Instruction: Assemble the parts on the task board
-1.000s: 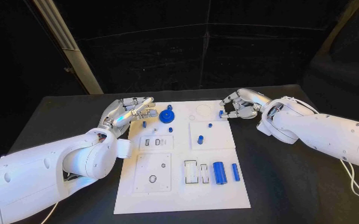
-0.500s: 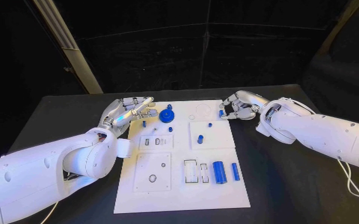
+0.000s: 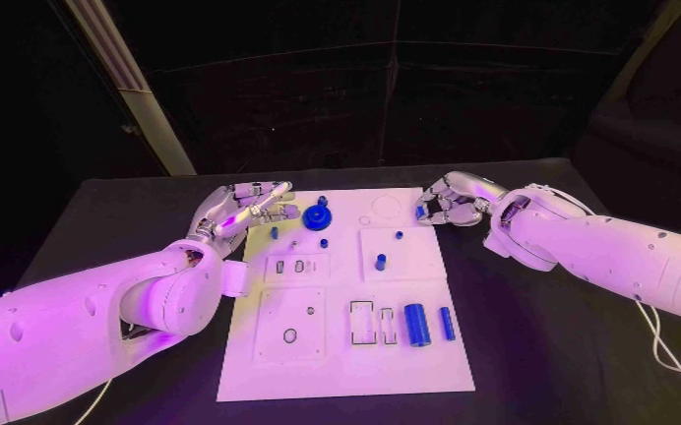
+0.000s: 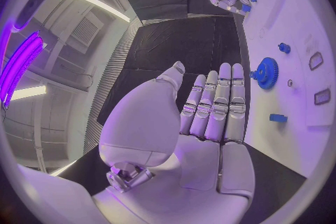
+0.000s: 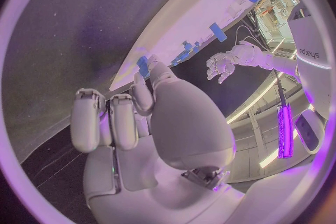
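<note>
White arm [image 5: 308, 39], seemingly lettered "sharpa"

From my station the task board [image 3: 340, 366] reads as a smooth, matt white plate, like plastic. The blue gear [image 3: 317, 215] and the blue cylinder [image 3: 416, 325] look like smooth plastic with a slight sheen. The table [image 3: 539, 346] has a dull black top, cloth-like. I see both hands, left hand [image 3: 244, 207] and right hand [image 3: 449, 203], as silvery metal with glossy highlights, and the arm shells [image 3: 99, 317] as glossy white plastic.
</note>
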Available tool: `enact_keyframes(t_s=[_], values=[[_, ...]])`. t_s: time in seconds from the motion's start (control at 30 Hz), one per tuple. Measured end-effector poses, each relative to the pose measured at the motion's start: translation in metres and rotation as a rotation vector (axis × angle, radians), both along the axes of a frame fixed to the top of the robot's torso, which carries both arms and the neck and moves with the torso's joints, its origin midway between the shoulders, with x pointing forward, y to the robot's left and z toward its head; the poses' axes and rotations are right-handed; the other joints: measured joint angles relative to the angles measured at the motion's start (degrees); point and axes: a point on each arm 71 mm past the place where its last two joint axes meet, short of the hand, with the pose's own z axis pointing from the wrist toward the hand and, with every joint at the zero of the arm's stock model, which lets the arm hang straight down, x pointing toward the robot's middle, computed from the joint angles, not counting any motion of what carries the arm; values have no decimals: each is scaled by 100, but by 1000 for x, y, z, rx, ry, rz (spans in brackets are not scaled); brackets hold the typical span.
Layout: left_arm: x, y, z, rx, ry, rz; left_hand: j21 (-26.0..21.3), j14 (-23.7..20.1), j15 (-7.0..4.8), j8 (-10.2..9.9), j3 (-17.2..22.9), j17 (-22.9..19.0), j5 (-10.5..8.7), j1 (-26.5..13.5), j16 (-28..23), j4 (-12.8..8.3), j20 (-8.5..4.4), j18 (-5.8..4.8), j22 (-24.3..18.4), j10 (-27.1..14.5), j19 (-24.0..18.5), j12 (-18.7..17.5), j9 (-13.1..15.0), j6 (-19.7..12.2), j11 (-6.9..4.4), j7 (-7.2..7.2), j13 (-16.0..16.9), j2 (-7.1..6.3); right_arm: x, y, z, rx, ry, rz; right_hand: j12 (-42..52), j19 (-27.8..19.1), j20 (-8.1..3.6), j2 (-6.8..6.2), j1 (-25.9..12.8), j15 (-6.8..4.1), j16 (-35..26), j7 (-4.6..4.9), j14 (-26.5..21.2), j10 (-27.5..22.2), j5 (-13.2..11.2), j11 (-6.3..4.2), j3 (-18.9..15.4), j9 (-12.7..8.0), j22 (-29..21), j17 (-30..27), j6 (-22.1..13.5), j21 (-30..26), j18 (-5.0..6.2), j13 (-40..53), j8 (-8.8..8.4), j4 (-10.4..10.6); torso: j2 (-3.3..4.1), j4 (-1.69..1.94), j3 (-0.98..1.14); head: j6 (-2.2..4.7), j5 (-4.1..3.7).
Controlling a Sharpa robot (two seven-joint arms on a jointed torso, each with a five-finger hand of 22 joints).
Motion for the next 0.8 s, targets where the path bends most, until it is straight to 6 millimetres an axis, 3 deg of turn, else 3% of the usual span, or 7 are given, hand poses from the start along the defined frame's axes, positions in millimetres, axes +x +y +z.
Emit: enact_keyframes(t_s=[0.43,0.8], values=[[0,1,0,1,1,1,0,0,0,0,0,0,0,0,0,-32,0,0,-6,0,0,-20,0,0,0,0,0,0,0,4,-2,-4,4,7,30,2,-2,18,-15,-23,0,-15,22,21,0,-20,40,0,23,0,82,0,0,26,0,-19,-3,-2,2,-19,-14],[0,1,0,1,3,1,0,0,0,0,0,0,0,0,0,-32,0,0,-5,0,0,-20,0,0,0,0,0,0,1,4,-2,-10,-1,2,78,72,-96,192,37,-116,21,-119,12,82,-155,-122,363,18,76,0,431,12,1,72,140,-139,-3,-2,3,-38,-29]])
